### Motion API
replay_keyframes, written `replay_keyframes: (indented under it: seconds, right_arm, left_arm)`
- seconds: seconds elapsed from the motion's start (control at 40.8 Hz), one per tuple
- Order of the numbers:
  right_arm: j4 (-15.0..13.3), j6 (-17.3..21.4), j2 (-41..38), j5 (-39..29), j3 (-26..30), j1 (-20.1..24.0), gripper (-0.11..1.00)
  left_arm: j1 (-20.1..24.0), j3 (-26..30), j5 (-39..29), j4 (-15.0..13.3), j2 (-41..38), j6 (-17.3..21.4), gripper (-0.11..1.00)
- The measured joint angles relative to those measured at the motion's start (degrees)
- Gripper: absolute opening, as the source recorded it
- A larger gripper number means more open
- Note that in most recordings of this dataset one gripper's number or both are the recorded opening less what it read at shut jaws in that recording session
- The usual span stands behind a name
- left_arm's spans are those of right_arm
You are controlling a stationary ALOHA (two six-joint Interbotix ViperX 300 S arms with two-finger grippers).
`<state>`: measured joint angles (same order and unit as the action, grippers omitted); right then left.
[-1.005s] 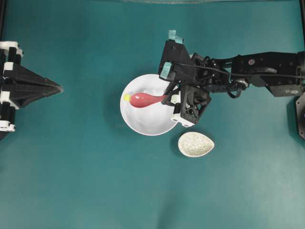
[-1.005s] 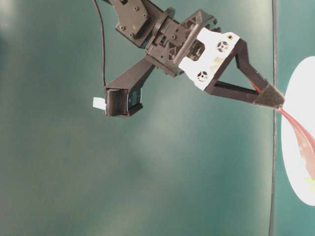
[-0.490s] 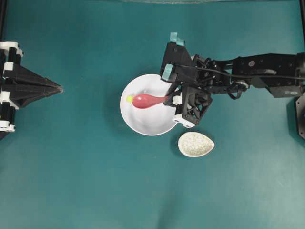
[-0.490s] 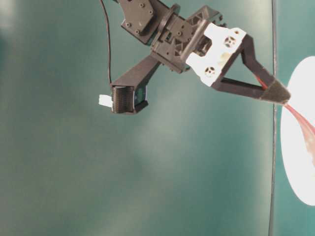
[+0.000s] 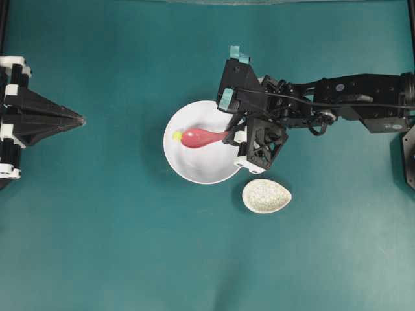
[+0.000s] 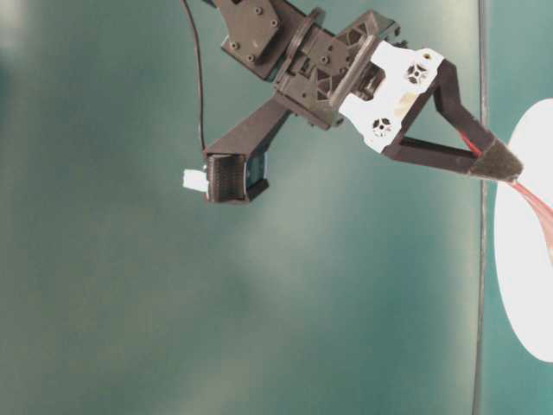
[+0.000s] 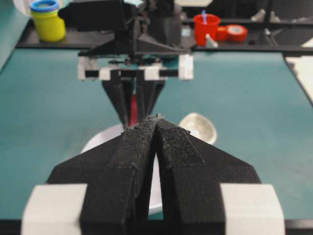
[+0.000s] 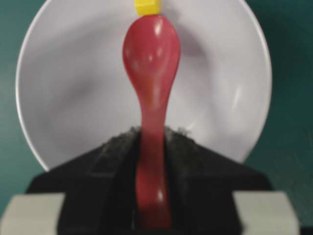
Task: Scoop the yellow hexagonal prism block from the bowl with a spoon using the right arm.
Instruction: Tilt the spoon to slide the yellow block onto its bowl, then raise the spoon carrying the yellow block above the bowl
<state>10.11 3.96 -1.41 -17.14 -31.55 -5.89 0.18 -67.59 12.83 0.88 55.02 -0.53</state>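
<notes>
The white bowl [image 5: 206,170] sits mid-table, and the pink-red spoon [image 5: 200,137] reaches into it from the right. My right gripper [image 8: 152,133] is shut on the spoon's handle at the bowl's right rim. The spoon's scoop [image 8: 151,46] points at the yellow hexagonal prism block [image 8: 145,7], which touches its tip by the bowl's far left wall [image 5: 176,135]. The block lies outside the scoop. My left gripper [image 5: 80,120] rests far to the left, its jaws pressed together with nothing between them.
A speckled beige spoon rest [image 5: 266,195] lies on the teal table just below and right of the bowl. Beyond the table's far edge stand a yellow jar [image 7: 47,20] and a red cup [image 7: 206,27].
The right gripper and spoon have drawn back slightly to the right. The yellow block has followed, still at the scoop's tip. The left arm has not moved.
</notes>
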Motion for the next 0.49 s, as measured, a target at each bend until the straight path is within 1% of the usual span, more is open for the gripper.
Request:
replay_keyframes:
  seconds: [0.49]
  right_arm:
    - [0.0,0.0,-1.41,2.99,0.0,0.0,0.22]
  left_arm:
    - [0.0,0.0,0.09,0.09,-0.09,0.0,0.01]
